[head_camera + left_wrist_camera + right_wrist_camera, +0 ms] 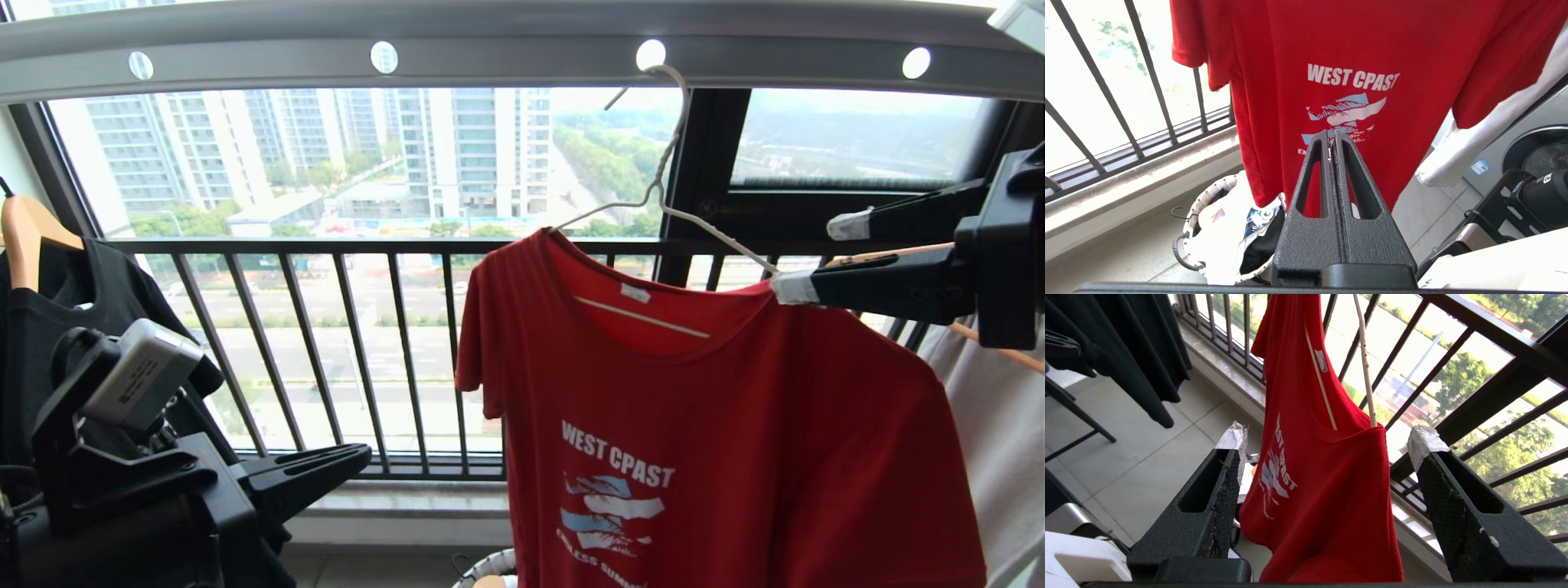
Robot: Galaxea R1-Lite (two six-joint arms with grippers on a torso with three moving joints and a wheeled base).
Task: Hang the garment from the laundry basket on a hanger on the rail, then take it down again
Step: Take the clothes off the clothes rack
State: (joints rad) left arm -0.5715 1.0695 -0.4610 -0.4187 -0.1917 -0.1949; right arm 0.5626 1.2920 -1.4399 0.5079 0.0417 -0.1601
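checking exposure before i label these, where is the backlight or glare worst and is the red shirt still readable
Head view: bright window behind, holes in the rail blown white, yet the garment and hanger stay clear. Left wrist view: sky past the railing washed out, lettering sharp. Right wrist view: even daylight, the shirt seen edge-on, print foreshortened.

Setting: enclosed laundry balcony of a high-rise flat.

Evidence, head view:
- Rail, grey, pierced with round holes, overhead at 12 o'clock.
- Hanger hooked in one hole, carrying red T-shirt.
- Black T-shirt on wooden hanger, 9 o'clock.
- White T-shirt, 3 o'clock.
- Window railing, black bars; behind it tower blocks, trees and a road far below.

Evidence, wrist views:
- Basket of clothes on tiled floor.
- Washing machine, grey, round door.
- Stone sill under the bars.
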